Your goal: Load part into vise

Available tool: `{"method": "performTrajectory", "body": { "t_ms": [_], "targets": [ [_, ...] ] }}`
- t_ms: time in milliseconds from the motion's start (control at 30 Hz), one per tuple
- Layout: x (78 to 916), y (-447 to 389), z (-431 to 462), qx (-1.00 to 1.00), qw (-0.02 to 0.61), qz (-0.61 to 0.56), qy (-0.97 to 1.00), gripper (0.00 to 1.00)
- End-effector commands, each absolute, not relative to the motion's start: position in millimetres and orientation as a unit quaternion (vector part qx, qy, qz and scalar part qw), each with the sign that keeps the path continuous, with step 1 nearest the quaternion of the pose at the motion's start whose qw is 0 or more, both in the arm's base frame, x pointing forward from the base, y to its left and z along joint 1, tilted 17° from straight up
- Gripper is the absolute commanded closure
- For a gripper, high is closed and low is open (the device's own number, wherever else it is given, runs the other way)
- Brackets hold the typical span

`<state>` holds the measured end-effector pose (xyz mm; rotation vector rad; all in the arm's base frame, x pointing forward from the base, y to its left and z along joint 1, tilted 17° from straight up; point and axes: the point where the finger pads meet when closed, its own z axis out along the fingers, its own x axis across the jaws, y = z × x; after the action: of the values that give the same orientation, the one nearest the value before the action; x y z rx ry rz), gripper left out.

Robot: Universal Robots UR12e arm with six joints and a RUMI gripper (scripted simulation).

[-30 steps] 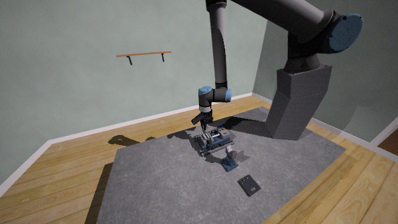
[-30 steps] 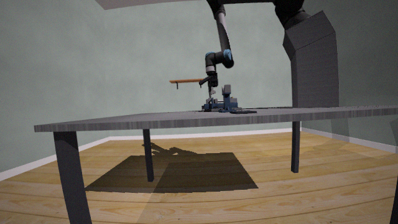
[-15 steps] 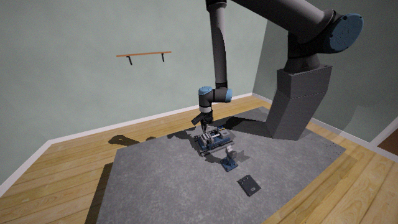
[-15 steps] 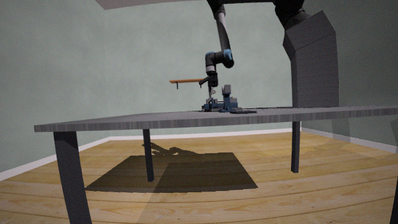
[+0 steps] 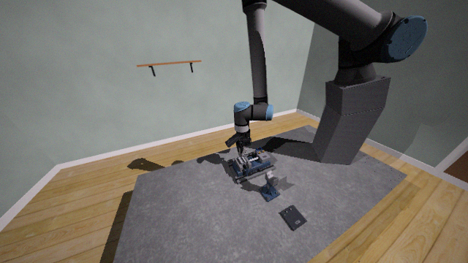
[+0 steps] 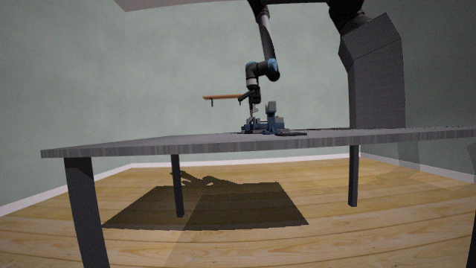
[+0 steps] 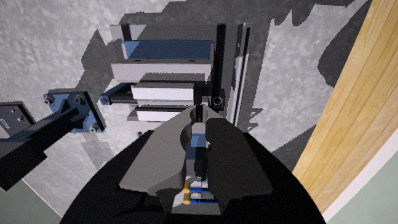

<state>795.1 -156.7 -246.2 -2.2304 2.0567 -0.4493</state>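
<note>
The vise [image 5: 256, 169] [image 7: 218, 60] is open. The part [image 7: 162, 92], a light block, lies lengthwise between the fixed jaw [image 7: 160, 71] and the moving jaw [image 7: 155, 115] on the cylinder side. I cannot tell clearly whether its slot faces up or whether its long side touches the fixed jaw. The work stop [image 7: 118, 94] is at the part's left end in the wrist view; contact is too small to judge. My gripper [image 5: 240, 155] [image 6: 251, 115] [image 7: 199, 105] is shut and empty, tips low by the part's right end.
The infeed plate [image 5: 293, 218] [image 7: 15, 116] holds no part. The V-block [image 6: 271, 107] stands on its blue post beside the vise, between the vise and the infeed plate. The air cylinder's blue and yellow fittings [image 5: 259, 150] [image 7: 187, 193] are behind the vise.
</note>
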Motion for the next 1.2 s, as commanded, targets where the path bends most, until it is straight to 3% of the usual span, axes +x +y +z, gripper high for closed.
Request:
{"method": "performTrajectory", "body": {
  "t_ms": [0,1167],
  "targets": [
    [795.4,-155.6,-245.7,-0.727,0.038,-0.147,0.67,1.0],
    [795.3,-152.6,-246.2,-0.727,0.038,-0.147,0.67,1.0]
  ]
}}
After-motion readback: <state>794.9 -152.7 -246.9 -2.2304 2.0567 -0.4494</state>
